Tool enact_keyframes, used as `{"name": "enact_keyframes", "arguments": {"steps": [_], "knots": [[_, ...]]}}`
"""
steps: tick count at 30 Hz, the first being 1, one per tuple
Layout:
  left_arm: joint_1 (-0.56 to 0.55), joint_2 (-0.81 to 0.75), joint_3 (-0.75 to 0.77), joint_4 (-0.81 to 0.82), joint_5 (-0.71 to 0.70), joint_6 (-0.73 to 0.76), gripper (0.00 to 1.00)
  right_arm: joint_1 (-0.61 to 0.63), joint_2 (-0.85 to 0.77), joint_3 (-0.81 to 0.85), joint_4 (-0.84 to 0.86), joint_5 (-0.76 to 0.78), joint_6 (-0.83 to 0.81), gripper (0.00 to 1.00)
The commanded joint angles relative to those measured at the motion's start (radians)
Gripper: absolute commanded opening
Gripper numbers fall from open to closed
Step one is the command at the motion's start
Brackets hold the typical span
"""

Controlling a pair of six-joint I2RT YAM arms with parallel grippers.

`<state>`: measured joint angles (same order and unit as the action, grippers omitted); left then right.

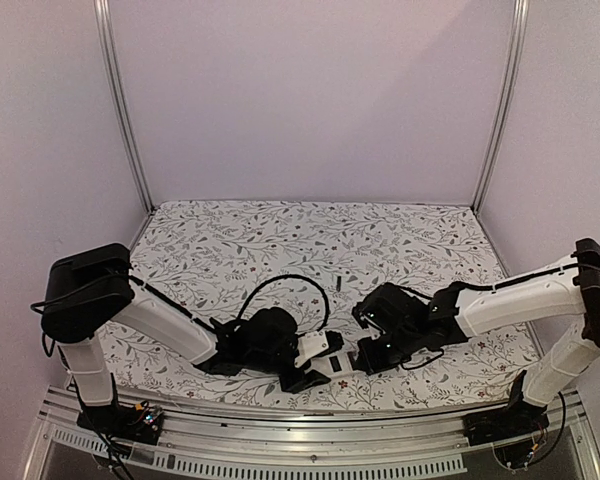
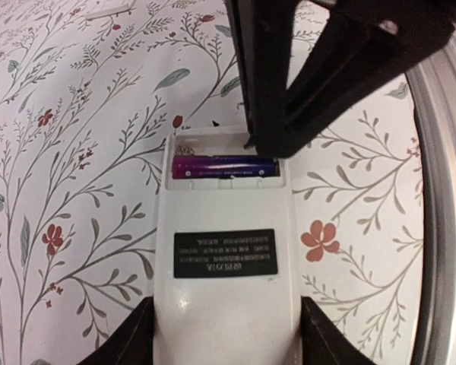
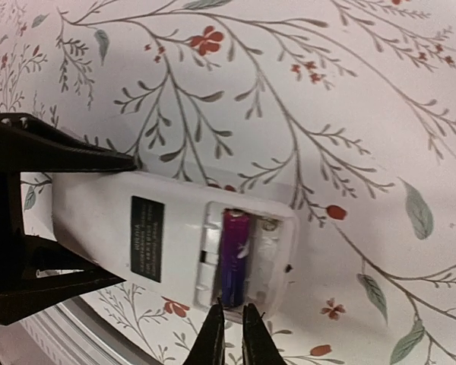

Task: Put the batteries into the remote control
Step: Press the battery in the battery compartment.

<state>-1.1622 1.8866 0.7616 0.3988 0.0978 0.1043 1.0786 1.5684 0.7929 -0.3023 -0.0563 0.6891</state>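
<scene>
The white remote control (image 2: pixel 224 289) lies back-up on the flowered cloth, and my left gripper (image 2: pixel 224 338) is shut on its near end, one finger on each long side. Its battery compartment is uncovered. One purple-blue battery (image 3: pixel 234 257) lies in one slot; the slot beside it (image 3: pixel 266 255) is empty. My right gripper (image 3: pixel 229 334) hovers at the end of that battery, its tips only a slit apart with nothing between them. In the top view a second battery (image 1: pixel 334 283), a small dark stick, lies loose on the cloth behind the two grippers.
The remote (image 1: pixel 332 362) sits close to the table's near edge, by the metal rail (image 2: pixel 441 228). The right gripper's black body (image 2: pixel 319 68) hangs over the remote's far end. Both arms meet at the front centre; white walls enclose the other three sides.
</scene>
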Motion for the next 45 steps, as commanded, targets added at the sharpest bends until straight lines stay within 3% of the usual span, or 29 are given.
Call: {"name": "enact_keyframes", "arguments": {"steps": [1,15,45], "knots": [[0.007,0.082,-0.036,-0.191,-0.057,0.033,0.47,-0.04,-0.039,0.018,-0.15,0.016,-0.017,0.09],[0.007,0.083,-0.032,-0.198,-0.056,0.035,0.47,-0.075,0.053,0.147,-0.133,-0.002,-0.1,0.13],[0.007,0.081,-0.034,-0.197,-0.057,0.038,0.46,-0.077,0.152,0.036,-0.02,-0.069,-0.044,0.01]]}}
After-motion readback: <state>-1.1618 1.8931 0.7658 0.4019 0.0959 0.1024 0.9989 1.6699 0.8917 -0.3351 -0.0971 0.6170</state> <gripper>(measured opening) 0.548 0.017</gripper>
